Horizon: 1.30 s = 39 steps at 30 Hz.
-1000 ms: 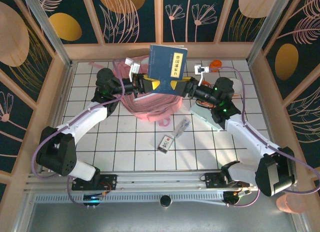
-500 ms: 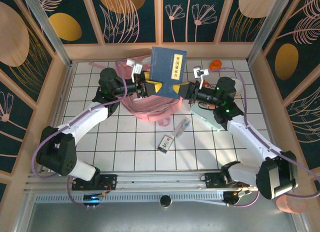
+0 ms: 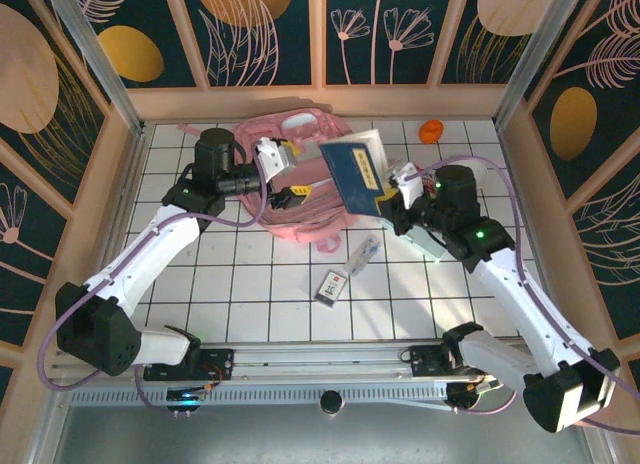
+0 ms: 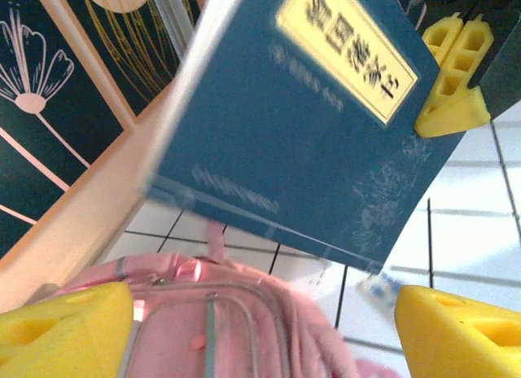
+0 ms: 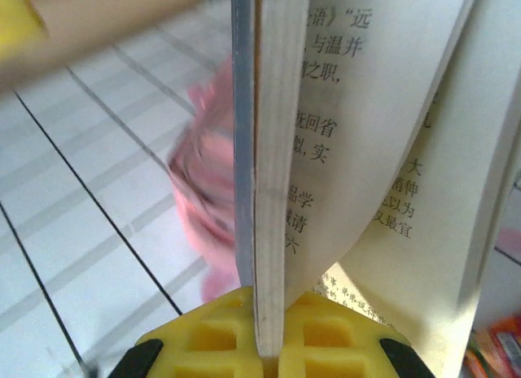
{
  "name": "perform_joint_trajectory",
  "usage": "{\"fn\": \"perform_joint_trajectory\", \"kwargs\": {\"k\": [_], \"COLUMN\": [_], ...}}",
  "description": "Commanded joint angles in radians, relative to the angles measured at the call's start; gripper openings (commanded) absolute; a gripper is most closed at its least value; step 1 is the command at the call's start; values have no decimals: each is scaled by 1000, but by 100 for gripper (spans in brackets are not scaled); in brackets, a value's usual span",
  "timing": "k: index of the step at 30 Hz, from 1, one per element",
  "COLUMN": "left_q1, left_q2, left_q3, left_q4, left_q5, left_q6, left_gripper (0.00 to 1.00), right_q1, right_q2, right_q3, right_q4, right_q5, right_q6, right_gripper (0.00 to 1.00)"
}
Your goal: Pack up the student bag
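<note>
The student bag (image 3: pixel 290 199), a soft pink backpack, lies at the back middle of the tiled table; its zipped top (image 4: pixel 213 329) sits just below my left gripper. A blue book (image 3: pixel 357 168) with a yellow title label hangs tilted over the bag's right side. My right gripper (image 3: pixel 388 198) is shut on the book's lower edge (image 5: pixel 269 231), with pages fanning out to the right. My left gripper (image 3: pixel 287 171) stands open over the bag, apart from the book (image 4: pixel 301 125), its yellow fingertips (image 4: pixel 65 329) wide with nothing between them.
A small dark card packet (image 3: pixel 330 285) and a clear pen-like item (image 3: pixel 363 252) lie on the tiles in front of the bag. An orange object (image 3: pixel 430 131) sits near the back wall. A pale flat item (image 3: pixel 420 236) lies under the right arm. Wooden walls enclose the table.
The left gripper opened, let go of the book and drew back left. The right gripper shut on the book and carried it right and lower, tilted, uncovering the bag.
</note>
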Motion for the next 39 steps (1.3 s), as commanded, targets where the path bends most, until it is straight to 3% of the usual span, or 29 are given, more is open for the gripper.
{"fn": "perform_joint_trajectory", "kwargs": {"k": [1,4,13,19,22,27,30,33,39], "left_q1": [-6,-13,-39,-67,-68,-68,-68,-67,-67], "left_q2": [14,35,96,139,151,137,97,58,38], "left_q3": [22,17,-16,-16,-12,-34,-105,-170,-216], "left_q4": [-127,-144,-132,-128,-128,-117,-34,65,168], "left_q5": [-14,-1,-19,7,20,-23,-91,-95,9], "left_q6": [201,235,232,235,235,258,259,246,193], "left_gripper": [83,83,82,71,59,23,1,0,0], "right_q1": [87,157,231,239,240,240,239,236,222], "right_q2": [1,7,33,29,26,-2,-52,-130,-310], "right_q3": [42,32,52,52,51,37,5,-45,-194], "right_q4": [-149,-137,-67,-31,-25,-4,25,55,169], "right_q5": [178,249,288,273,264,284,320,345,432], "right_q6": [-267,-351,-436,-450,-451,-445,-431,-386,-166], "right_gripper": [0,0,0,0,0,0,9,27,60]}}
